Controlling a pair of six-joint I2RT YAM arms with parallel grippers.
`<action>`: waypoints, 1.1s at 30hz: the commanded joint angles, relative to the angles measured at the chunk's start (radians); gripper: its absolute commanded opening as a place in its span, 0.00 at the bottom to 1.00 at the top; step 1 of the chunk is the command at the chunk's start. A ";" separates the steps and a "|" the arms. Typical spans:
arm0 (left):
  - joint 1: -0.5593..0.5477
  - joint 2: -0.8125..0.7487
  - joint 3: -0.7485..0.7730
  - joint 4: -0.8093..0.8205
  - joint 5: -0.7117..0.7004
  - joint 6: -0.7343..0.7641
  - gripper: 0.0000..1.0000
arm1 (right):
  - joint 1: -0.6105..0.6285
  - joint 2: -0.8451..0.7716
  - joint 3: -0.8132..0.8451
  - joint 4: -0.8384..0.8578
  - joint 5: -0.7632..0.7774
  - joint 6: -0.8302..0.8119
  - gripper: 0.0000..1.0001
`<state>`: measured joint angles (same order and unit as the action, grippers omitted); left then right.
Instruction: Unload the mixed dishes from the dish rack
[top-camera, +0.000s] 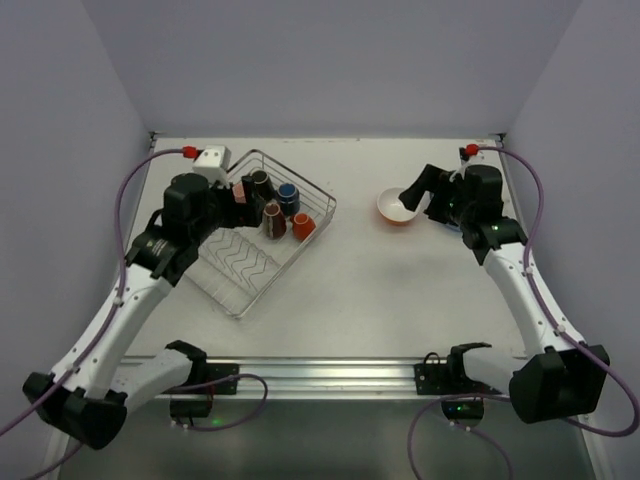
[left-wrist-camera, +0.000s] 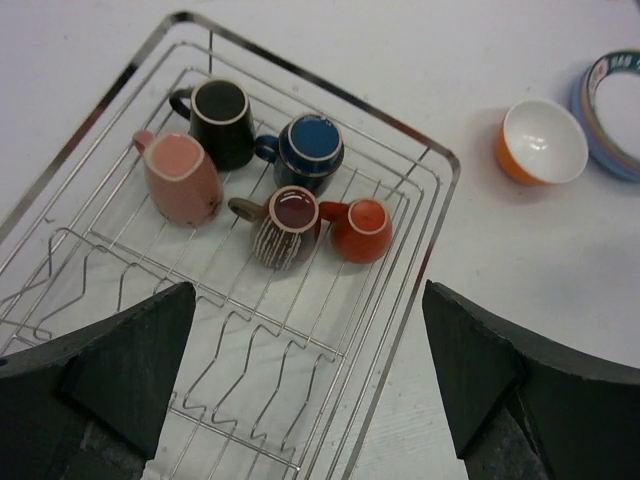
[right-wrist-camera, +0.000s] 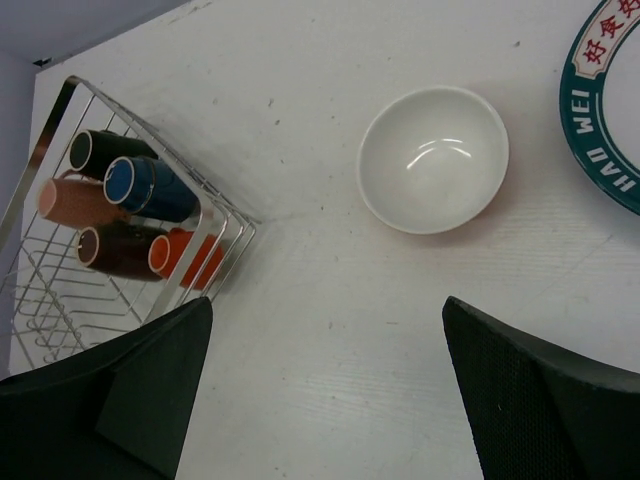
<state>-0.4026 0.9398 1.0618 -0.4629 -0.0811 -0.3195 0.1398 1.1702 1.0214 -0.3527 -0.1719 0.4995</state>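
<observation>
Mugs (left-wrist-camera: 285, 225) racked, orange bowl (top-camera: 398, 206) well apart on the table (top-camera: 360, 290)
Left gripper (left-wrist-camera: 308, 330) gapes over the dish rack (top-camera: 250, 265)'s mug corner; right gripper (right-wrist-camera: 328, 320), also wide, hangs above the bowl; all views show plates (right-wrist-camera: 600, 130) beside it.

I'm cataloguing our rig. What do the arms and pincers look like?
The left arm and right arm have white links and black joints. A purple cable with a red plug runs along each. The pincer fingers are black and wedge-shaped.

Robot lab booth: plain lavender walls (top-camera: 330, 60), white table (top-camera: 380, 290), arms (top-camera: 520, 280) on metal rail (top-camera: 320, 372)
</observation>
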 joint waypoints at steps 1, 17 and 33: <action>-0.005 0.134 0.096 -0.103 0.052 0.034 1.00 | -0.003 -0.086 -0.007 0.001 0.067 -0.059 0.99; -0.039 0.573 0.234 -0.126 -0.086 -0.081 1.00 | -0.003 -0.069 0.000 -0.012 0.048 -0.056 0.99; -0.041 0.833 0.379 -0.155 -0.198 -0.095 0.93 | -0.003 -0.072 -0.018 0.023 -0.024 -0.067 0.99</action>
<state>-0.4355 1.7561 1.3937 -0.6220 -0.2516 -0.3862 0.1375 1.1023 1.0088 -0.3729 -0.1635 0.4507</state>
